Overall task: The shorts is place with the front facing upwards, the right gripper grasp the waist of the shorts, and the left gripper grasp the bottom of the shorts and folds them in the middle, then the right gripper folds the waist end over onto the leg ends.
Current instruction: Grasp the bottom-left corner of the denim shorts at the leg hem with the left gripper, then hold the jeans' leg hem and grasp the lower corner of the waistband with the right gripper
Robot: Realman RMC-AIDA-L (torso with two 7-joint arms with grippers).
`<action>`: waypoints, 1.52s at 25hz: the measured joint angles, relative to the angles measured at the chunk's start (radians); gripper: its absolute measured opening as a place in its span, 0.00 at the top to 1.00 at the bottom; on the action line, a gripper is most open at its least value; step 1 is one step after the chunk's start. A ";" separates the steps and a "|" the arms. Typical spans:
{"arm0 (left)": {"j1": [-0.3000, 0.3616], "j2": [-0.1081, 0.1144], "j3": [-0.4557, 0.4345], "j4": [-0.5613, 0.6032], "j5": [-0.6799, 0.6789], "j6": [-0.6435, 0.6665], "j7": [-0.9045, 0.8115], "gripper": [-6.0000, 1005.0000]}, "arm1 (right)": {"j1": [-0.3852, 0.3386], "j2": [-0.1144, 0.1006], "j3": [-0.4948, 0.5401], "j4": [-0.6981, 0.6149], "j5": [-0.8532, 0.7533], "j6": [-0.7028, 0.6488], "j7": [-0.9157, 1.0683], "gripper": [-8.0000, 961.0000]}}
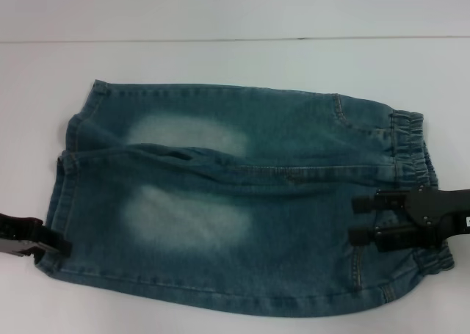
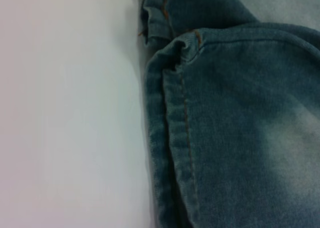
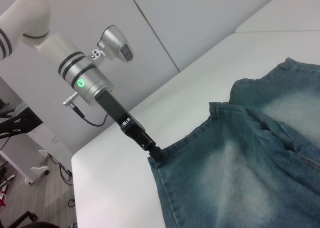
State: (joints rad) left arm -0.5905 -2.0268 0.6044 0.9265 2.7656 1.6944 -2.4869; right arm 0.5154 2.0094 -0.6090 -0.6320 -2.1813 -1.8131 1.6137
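Head view: one pair of shorts (image 1: 242, 202) lies flat on a white table (image 1: 220, 55), front up, legs toward the robot's left and waist (image 1: 415, 147) toward its right. The left gripper (image 1: 55, 244) sits at the hem (image 1: 62, 216) of the near leg, its tip touching the denim edge; whether its jaws have closed on the cloth cannot be told from any view. The right gripper (image 1: 360, 218) hovers over the near half of the waist end, its two fingers (image 1: 371, 202) parted and pointing toward the legs, nothing between them. Risks, as a judgement: if the left claw has caught only the top layer of the hem, or only its edge, the leg could slip out as it lifts and the fold would come out crooked. The right gripper appears set inboard of the elastic band, so closing there may pinch pocket fabric and leave the waist dragging. Uneven lifting by the two arms could twist the shorts, and the ridge already bunched between the legs may deepen. Counted: one pair of shorts with two legs and two pale faded patches (image 1: 187, 220); two grippers, one at each end; one table. The left wrist view shows only hem (image 2: 175, 138) and table (image 2: 70, 112); the right wrist view shows the left gripper (image 3: 156, 154) at the hem corner.
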 joint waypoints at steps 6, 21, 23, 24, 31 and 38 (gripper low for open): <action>0.000 -0.002 0.000 0.000 0.000 -0.002 0.020 0.48 | 0.000 0.000 0.000 0.000 0.000 0.002 0.000 0.11; -0.003 -0.006 0.000 0.000 -0.005 -0.014 0.044 0.95 | 0.008 -0.009 0.054 -0.013 0.009 0.001 0.057 0.11; -0.007 -0.006 -0.002 0.000 -0.017 -0.014 0.050 0.96 | 0.017 -0.021 0.080 -0.013 0.009 -0.004 0.095 0.11; -0.009 -0.006 -0.003 0.000 -0.025 -0.015 0.054 0.96 | 0.022 -0.027 0.092 -0.014 0.010 -0.006 0.116 0.11; -0.020 -0.002 -0.009 0.001 -0.052 -0.044 0.056 0.96 | 0.044 -0.079 0.114 -0.042 0.011 -0.027 0.235 0.11; -0.034 0.001 -0.011 0.000 -0.055 -0.061 0.064 0.96 | 0.043 -0.118 0.092 -0.216 -0.016 -0.152 0.404 0.11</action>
State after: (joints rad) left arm -0.6249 -2.0262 0.5937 0.9270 2.7102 1.6337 -2.4232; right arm 0.5580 1.8909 -0.5169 -0.8479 -2.1968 -1.9649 2.0176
